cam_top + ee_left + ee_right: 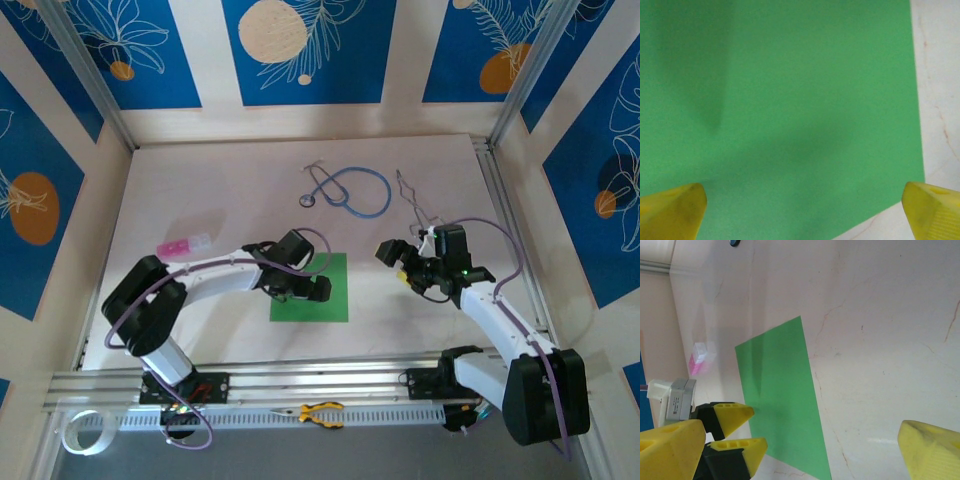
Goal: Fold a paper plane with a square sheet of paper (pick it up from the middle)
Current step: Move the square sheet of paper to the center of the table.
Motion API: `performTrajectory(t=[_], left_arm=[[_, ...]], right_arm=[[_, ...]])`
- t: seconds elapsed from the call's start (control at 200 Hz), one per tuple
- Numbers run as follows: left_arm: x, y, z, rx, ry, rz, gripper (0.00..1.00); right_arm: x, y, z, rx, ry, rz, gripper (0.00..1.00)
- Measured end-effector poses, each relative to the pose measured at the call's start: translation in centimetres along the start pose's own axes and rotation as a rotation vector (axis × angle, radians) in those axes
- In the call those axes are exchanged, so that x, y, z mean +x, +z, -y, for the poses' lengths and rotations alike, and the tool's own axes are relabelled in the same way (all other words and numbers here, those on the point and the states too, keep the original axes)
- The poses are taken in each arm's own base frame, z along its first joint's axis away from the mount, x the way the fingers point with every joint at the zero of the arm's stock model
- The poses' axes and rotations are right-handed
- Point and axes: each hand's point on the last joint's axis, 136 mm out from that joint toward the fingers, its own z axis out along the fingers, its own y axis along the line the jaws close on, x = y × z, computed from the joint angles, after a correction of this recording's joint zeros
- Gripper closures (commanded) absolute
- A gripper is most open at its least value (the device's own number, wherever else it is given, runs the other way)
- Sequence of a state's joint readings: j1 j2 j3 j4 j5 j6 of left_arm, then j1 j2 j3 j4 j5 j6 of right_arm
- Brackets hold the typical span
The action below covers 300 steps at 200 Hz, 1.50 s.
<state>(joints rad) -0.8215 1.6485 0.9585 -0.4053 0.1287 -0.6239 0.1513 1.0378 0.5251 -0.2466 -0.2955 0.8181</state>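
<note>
**Status: no folds yet, both claws released**

Left claw (303, 285) is released with jaws wide, hanging over the left half of the square sheet of paper (335, 300). In its wrist view the yellow fingertips (675, 212) straddle plain green. I cannot tell if they touch.

Right claw (394, 263) is also released and empty, over bare bench (200, 200) just right of the sheet.

The sheet lies flat at lower centre of the top view. The dark band on it looks like shadow, not a crease.

My read: nothing is done. The pickup from the middle and every fold remain.

The stethoscope (350, 190) at upper centre is well apart from the sheet.
</note>
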Motion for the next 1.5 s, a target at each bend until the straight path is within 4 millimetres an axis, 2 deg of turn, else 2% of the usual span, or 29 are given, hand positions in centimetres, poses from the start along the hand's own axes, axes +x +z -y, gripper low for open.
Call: performTrajectory(t=[0.185, 0.285, 0.56, 0.66, 0.76, 0.875, 0.955, 1.06, 1.166, 1.261, 1.501], left_arm=[[0.3, 0.8, -1.4, -0.082, -0.006, -0.034, 0.0], [0.1, 0.7, -1.9, -0.122, 0.002, -0.038, 0.0], [0.7, 0.2, -5.3, -0.304, 0.064, -0.083, 0.0], [0.4, -0.4, -5.9, -0.351, 0.083, -0.09, 0.0], [-0.9, -1.4, -5.5, -0.369, 0.088, -0.063, 0.0], [-3.0, -2.4, -4.1, -0.346, 0.075, -0.007, 0.0], [-3.7, -2.6, -3.5, -0.332, 0.056, 0.016, 0.0], [-3.4, -2.4, -3.2, -0.313, 0.028, 0.004, 0.0], [-3.0, -1.6, -3.1, -0.299, -0.003, -0.023, 0.0], [-2.6, -1.0, -3.3, -0.307, -0.027, -0.041, 0.0], [-2.0, 0.1, -4.0, -0.331, -0.054, -0.072, 0.0]], right_arm=[[0.2, 0.3, 0.2, 0.002, 0.008, -0.017, 0.01], [0.4, 0.4, 0.3, 0.002, 0.014, -0.03, 0.01], [1.3, 1.0, 0.1, -0.006, 0.011, -0.078, 0.01], [2.0, 1.4, 0.0, 0.0, 0.003, -0.114, 0.01], [2.4, 1.8, -1.0, 0.011, -0.033, -0.149, 0.01], [2.5, 2.0, -2.4, 0.035, -0.105, -0.149, 0.01], [2.1, 1.9, -2.4, 0.078, -0.12, -0.122, 0.01], [0.7, 1.3, -1.0, 0.143, -0.058, -0.067, 0.01], [-1.2, 0.3, 0.7, 0.137, 0.039, -0.008, 0.01], [-1.6, -0.2, 2.0, 0.114, 0.09, 0.005, 0.01], [-0.2, 0.1, 0.7, 0.037, 0.041, -0.062, 0.01]])
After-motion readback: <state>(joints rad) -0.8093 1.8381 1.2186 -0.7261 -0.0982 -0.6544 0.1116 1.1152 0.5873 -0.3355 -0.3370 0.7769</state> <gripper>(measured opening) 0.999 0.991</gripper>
